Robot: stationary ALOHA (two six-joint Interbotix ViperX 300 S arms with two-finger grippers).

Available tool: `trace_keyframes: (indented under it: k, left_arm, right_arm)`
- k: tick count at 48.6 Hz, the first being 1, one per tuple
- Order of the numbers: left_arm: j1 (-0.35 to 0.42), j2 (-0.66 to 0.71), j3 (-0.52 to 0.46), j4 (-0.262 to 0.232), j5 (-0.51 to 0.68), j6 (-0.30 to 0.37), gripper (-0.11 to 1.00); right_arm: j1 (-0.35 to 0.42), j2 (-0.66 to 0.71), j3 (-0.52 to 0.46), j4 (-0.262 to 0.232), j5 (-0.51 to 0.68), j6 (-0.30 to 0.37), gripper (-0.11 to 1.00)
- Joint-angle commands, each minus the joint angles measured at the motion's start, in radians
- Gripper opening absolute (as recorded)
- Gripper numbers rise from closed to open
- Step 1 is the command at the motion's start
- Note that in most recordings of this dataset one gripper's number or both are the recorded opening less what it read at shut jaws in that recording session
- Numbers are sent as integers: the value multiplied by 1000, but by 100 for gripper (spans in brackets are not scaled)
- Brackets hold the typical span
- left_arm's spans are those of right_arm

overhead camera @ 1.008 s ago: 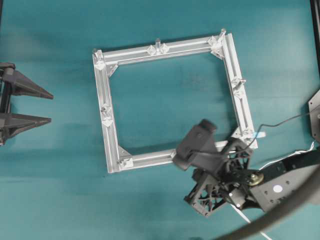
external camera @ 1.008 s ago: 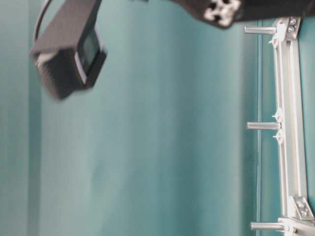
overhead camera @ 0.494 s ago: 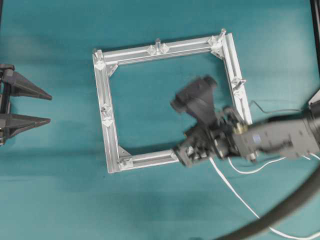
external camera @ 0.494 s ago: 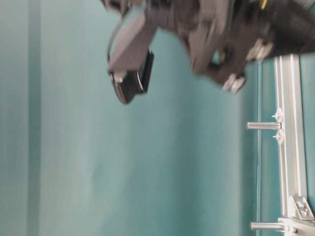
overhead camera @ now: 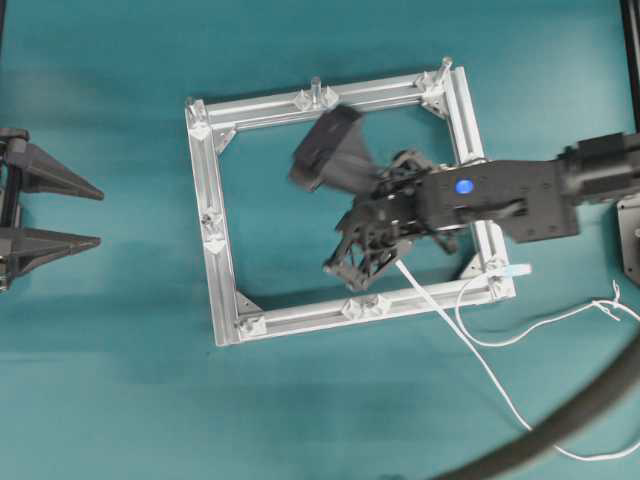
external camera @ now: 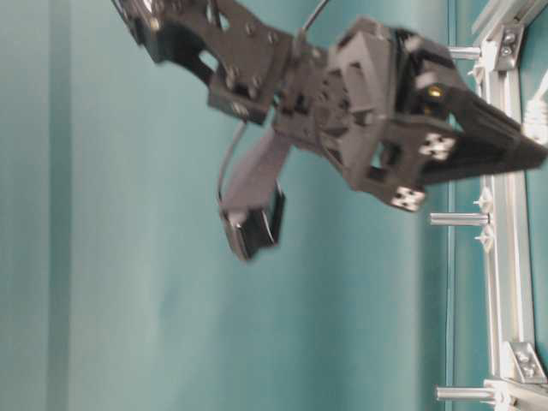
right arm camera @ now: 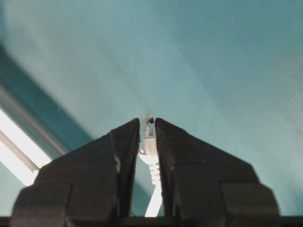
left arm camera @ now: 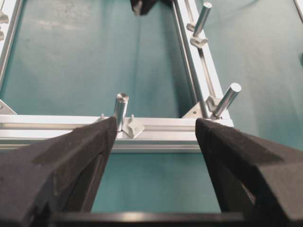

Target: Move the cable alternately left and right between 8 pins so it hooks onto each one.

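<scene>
Here, cable (right arm camera: 149,142) plug lengthwise between right hand (right arm camera: 147,137) tips

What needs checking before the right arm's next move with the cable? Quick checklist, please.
1. Grip: right gripper shut on the cable's connector plug. Ok.
2. Slack: the cable trails loose from the gripper over the bottom bar and onto the mat. Ok.
3. Position: right gripper sits above the inside of the aluminium frame, near the bottom-bar pin. Ok.
4. Hooked so far: the cable passes by the bottom-right corner pin; whether it catches, cannot tell.
5. Left gripper open, parked left of the frame, out of the path. Ok.
6. Pins upright: those seen from the left wrist stand straight. Ok.
</scene>
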Motion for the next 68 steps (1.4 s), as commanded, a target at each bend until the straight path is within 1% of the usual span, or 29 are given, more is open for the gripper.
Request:
trace_keyframes:
  k: [1, 7, 8, 17, 24, 29, 37, 46, 51, 60, 63, 68]
  left_arm:
    - [3, 5, -9, 3, -3, -2, 78]
    - [2, 6, -9, 3, -3, -2, 78]
    - [3, 6, -9, 3, -3, -2, 78]
    - [3, 5, -9, 3, -3, -2, 78]
    - [2, 5, -6, 5, -3, -2, 78]
    - [3, 6, 0, 3, -3, -2, 78]
    - [3, 5, 11, 3, -3, 0, 78]
    - [3, 6, 18, 8, -3, 0, 78]
    - [3, 5, 18, 8, -3, 0, 78]
    - [3, 5, 17, 8, -3, 2, 78]
    - [2, 5, 17, 8, -3, 2, 78]
    - [3, 5, 15, 8, -3, 5, 78]
  right_arm:
    - [0, 12, -83, 41, 38, -107, 13]
    - [3, 63, -189, 55, 115, -281, 13]
    - [6, 75, -216, 57, 138, -322, 13]
    - [37, 146, -339, 57, 232, -537, 13]
    - [80, 176, -387, 57, 247, -664, 13]
    - [121, 186, -396, 49, 244, -758, 13]
    - [181, 192, -411, 23, 245, -899, 13]
    - [235, 206, -451, 21, 250, -1057, 13]
    - [252, 225, -489, 21, 252, -1109, 13]
    - [268, 288, -581, 21, 256, -1146, 13]
    - [276, 311, -614, 26, 259, -1163, 13]
    - [287, 350, -669, 54, 264, -1178, 13]
